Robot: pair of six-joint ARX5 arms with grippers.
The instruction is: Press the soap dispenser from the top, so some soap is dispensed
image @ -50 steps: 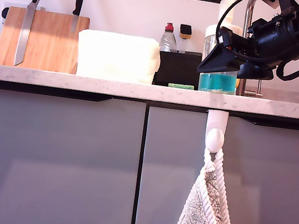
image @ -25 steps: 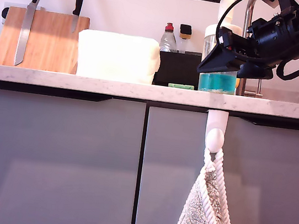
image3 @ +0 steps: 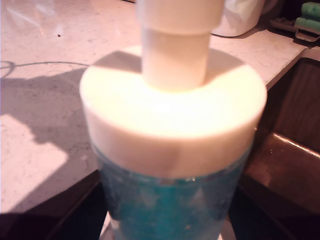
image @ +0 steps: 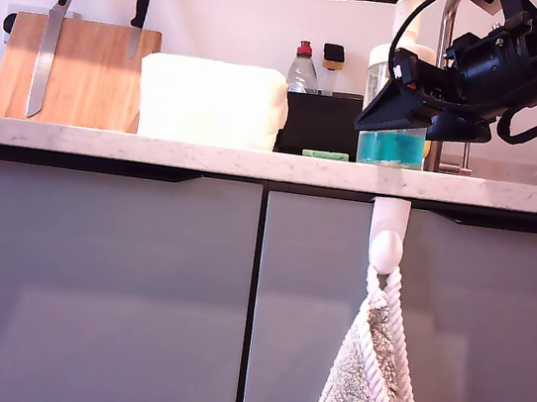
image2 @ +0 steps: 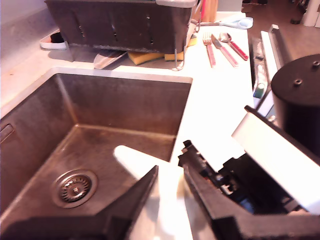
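Keeping my second gripper (image: pixel 386 113) around the soap dispenser (image: pixel 385 72), jaws flanking the clear body w/ dark fingers (image3: pixel 75 210) either side; cannot tell whether squeezing or just beside. Hanging my first gripper (image2: pixel 170 185) over the white plunger knob (image3: pixel 175 45), jaws slightly apart, sink (image2: pixel 100 125) below. Vs. 1 s ago: nudging that upper gripper a touch toward the exterior view's right; second gripper approx. unchanged. Standing on the countertop (image: pixel 156 150) by the tap, dispenser upright, teal soap (image: pixel 391 148) filling the lower part. Label on red-capped bottle (image: pixel 302 66) too small to read.
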